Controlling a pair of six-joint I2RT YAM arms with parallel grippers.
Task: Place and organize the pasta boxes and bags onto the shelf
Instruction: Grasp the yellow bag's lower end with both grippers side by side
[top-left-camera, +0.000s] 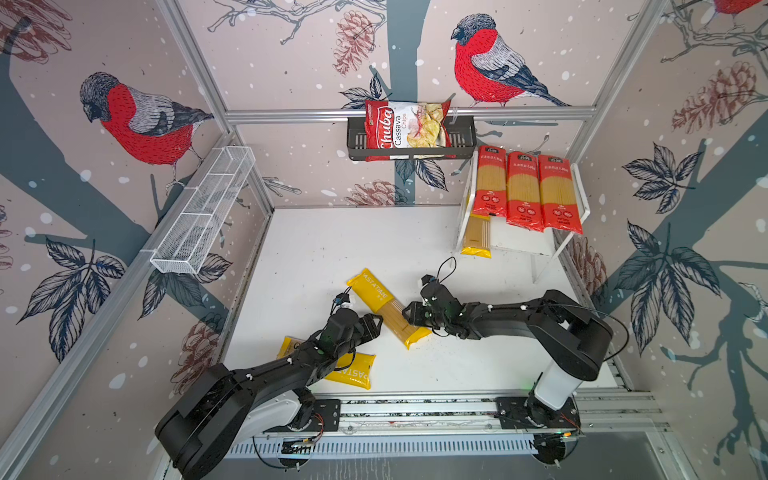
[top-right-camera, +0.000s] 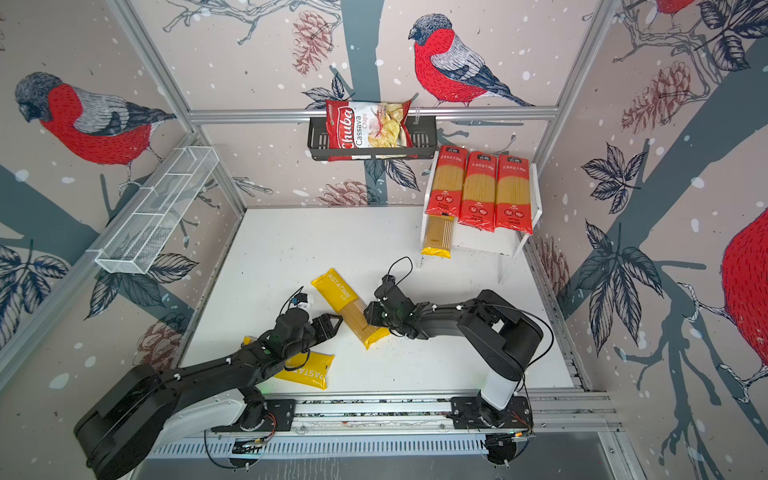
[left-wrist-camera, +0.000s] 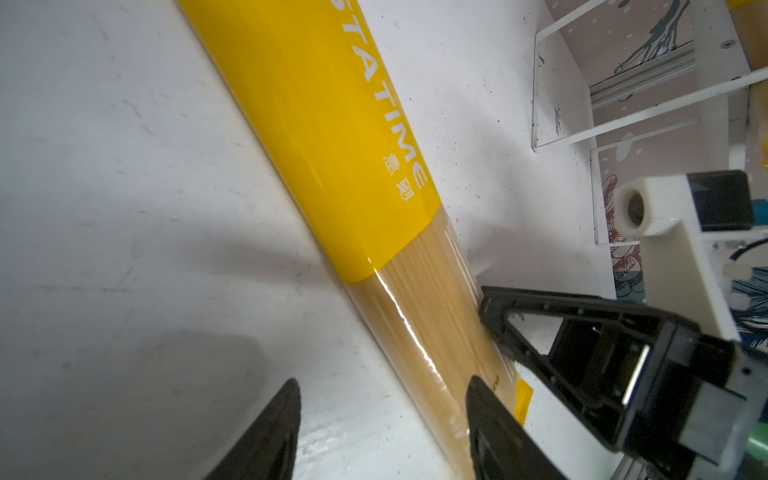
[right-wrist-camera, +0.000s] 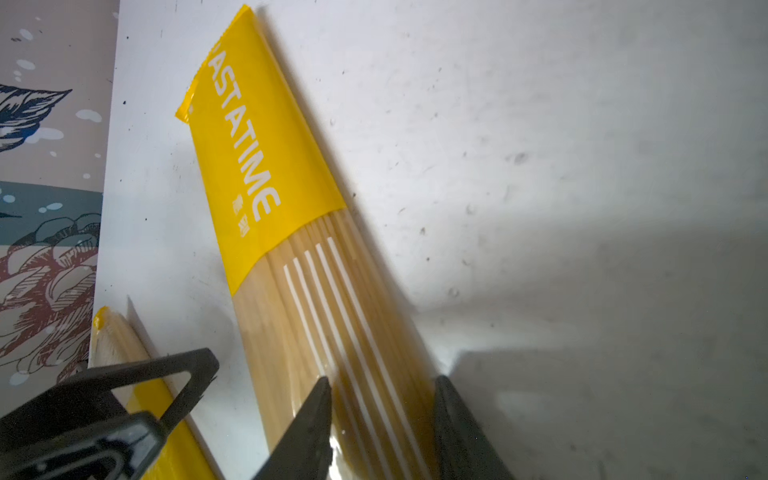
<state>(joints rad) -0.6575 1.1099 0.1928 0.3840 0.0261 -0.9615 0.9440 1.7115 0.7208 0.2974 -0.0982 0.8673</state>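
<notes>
A yellow packet (top-left-camera: 384, 307) lies mid-table, running eleven to five o'clock, with the shelf (top-left-camera: 464, 208) at its two o'clock. The right gripper (top-left-camera: 409, 313) at its three and the left gripper (top-left-camera: 376, 324) at its eight are spread, pinching nothing. Pick-up seems in hand; next, close squarely across its width. Three yellow: a second packet (top-left-camera: 477, 235) on the lower board (top-left-camera: 521, 240), a third packet (top-left-camera: 353, 372) under the left arm (top-left-camera: 270, 374). Three red packets (top-left-camera: 523, 191) on top.

Three packets (top-left-camera: 524, 189) lie atop the shelf (top-left-camera: 519, 242), a fourth packet (top-left-camera: 476, 235) beneath; two loose packets (top-left-camera: 384, 307) on the surface (top-left-camera: 332, 241) (nearer, leftward).
</notes>
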